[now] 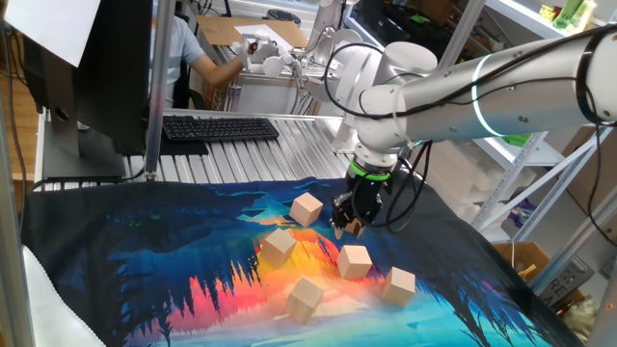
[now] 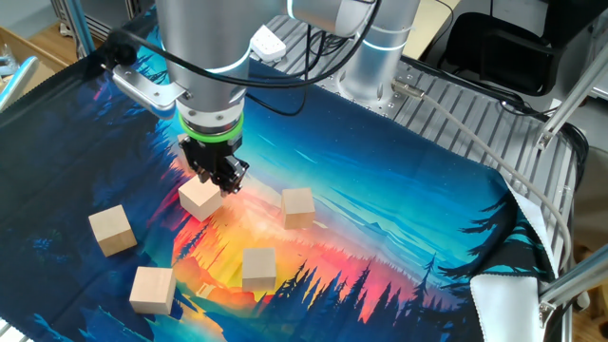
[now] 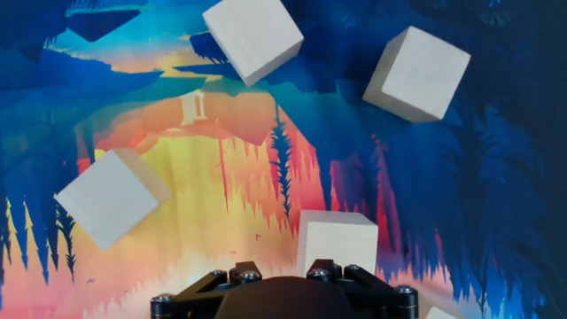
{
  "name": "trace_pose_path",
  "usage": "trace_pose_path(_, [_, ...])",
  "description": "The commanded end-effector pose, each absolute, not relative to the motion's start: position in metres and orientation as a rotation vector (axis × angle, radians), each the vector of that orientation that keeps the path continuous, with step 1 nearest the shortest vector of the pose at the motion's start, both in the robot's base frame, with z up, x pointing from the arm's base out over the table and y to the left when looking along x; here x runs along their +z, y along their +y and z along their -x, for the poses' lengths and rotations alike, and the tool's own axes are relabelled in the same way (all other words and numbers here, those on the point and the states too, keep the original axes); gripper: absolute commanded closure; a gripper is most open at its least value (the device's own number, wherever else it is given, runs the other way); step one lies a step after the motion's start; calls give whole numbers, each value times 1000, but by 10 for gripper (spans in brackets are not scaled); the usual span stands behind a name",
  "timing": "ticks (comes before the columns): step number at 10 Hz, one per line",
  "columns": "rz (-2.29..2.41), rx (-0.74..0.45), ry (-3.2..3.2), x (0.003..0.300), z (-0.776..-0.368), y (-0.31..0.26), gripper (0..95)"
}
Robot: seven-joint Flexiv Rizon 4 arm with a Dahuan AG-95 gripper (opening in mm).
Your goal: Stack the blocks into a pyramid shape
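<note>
1. The blocks (image 2: 200,199) lie scattered singly on the cloth (image 2: 399,180) covering the tabletop (image 1: 241,154), none stacked.
2. In the other fixed view, one block sits directly under the gripper (image 2: 217,177).
3. Another (image 2: 297,206) lies right of the gripper.
4. Three lie nearer the camera than it: (image 2: 111,229), (image 2: 153,289), (image 2: 258,267).
5. A keyboard (image 1: 220,127) lies behind the cloth.

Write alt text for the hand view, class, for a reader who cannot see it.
Looking down past the dark gripper at the bottom edge, four full pale wooden blocks lie scattered, unstacked, on a colourful sunset-forest cloth: one just ahead of the gripper, one at left, two near the top. A corner of another block shows at the bottom right.
</note>
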State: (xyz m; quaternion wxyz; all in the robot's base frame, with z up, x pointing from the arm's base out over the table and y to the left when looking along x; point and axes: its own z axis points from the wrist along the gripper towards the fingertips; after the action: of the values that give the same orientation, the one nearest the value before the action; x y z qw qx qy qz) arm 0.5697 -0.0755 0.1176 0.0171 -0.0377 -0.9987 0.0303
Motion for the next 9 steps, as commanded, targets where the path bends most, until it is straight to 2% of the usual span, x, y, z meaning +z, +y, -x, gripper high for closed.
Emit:
trace_pose_path(1, [128,85,-3099,118,-570,-75,570])
trace_pose_path(9, [252,79,-3073,130,-569,-48,570])
